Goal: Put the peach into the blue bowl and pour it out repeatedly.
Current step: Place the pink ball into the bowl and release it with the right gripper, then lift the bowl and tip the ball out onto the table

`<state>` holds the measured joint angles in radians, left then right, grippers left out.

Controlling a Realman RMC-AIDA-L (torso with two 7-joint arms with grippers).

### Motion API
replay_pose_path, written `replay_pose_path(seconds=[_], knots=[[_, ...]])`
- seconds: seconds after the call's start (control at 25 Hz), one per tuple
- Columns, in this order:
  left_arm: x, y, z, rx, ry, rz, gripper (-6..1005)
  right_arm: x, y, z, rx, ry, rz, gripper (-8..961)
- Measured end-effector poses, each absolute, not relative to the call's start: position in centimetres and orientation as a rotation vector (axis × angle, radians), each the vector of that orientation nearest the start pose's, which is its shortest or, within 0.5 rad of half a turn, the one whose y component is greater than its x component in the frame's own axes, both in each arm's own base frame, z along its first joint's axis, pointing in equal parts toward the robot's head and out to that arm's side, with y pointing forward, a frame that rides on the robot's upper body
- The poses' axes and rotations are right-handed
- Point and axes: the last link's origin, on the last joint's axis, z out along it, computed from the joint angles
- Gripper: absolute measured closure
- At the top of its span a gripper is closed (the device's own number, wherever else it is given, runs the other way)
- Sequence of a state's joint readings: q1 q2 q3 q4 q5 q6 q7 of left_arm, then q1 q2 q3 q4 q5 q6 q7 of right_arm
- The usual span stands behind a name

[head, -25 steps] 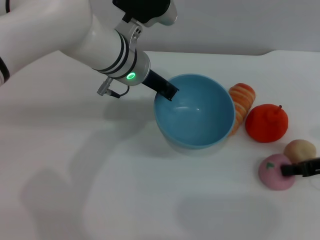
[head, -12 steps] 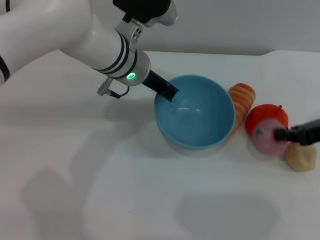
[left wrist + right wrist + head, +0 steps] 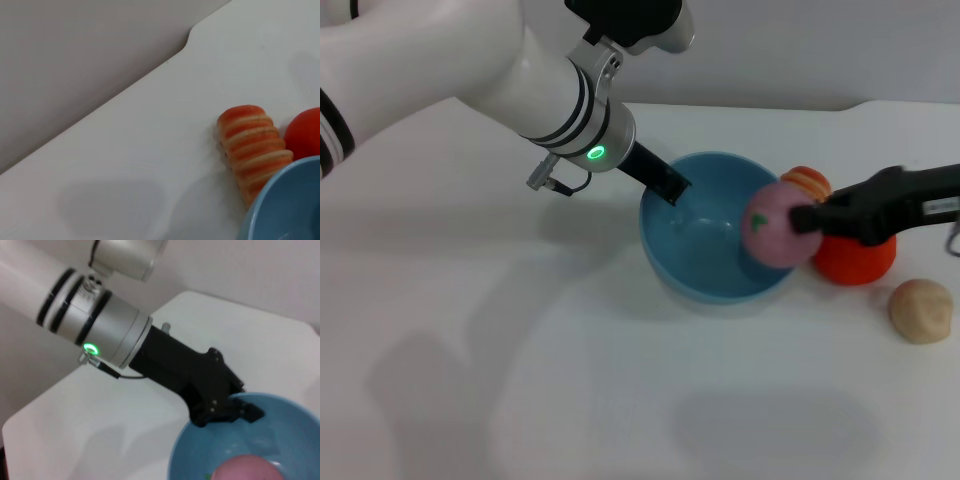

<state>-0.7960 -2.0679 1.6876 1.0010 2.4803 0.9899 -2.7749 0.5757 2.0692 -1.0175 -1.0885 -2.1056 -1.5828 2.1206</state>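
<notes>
The light-blue bowl (image 3: 705, 245) stands at the table's middle. My left gripper (image 3: 672, 187) is shut on its far-left rim; the right wrist view shows its black fingers (image 3: 235, 412) clamped over the bowl's edge (image 3: 192, 455). My right gripper (image 3: 807, 217) is shut on the pale-pink peach (image 3: 770, 225) and holds it in the air over the bowl's right rim. The peach (image 3: 247, 471) also shows in the right wrist view, just above the bowl's inside. The bowl's inside holds nothing. The left wrist view shows the bowl's rim (image 3: 280, 210).
An orange-striped bread roll (image 3: 807, 182) lies right behind the bowl, also in the left wrist view (image 3: 252, 150). A bright orange fruit (image 3: 860, 260) sits under my right gripper. A beige lump (image 3: 921, 310) lies at the right front. The table's back edge (image 3: 190, 42) is near.
My right gripper has lifted the peach off the table at the right front and carried it left and up to the bowl's right rim. The left arm and bowl shifted slightly right.
</notes>
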Motion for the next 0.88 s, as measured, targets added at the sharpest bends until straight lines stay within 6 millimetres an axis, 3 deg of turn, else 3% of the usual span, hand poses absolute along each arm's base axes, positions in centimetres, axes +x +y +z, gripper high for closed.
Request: replay_pose_path(seconds=[0.32, 0.6, 0.72, 0.88], knots=[[-14.3, 40.2, -7.9, -2.507, -0.843, 0.247, 999, 19.0, 36.7, -0.6, -2.827, 0.936, 0.214, 788], [-15.0, 40.1, -7.9, -2.500, -0.863, 0.254, 1000, 19.3, 37.3, -0.9, -2.781, 0.935, 0.221, 750], [-15.3, 40.0, -7.9, -2.495, -0.870, 0.252, 999, 19.6, 37.4, -0.7, -2.763, 0.944, 0.230, 540], [-15.8, 40.0, -7.9, -2.484, -0.864, 0.239, 1000, 21.3, 37.6, 0.1, -2.657, 0.935, 0.267, 350]])
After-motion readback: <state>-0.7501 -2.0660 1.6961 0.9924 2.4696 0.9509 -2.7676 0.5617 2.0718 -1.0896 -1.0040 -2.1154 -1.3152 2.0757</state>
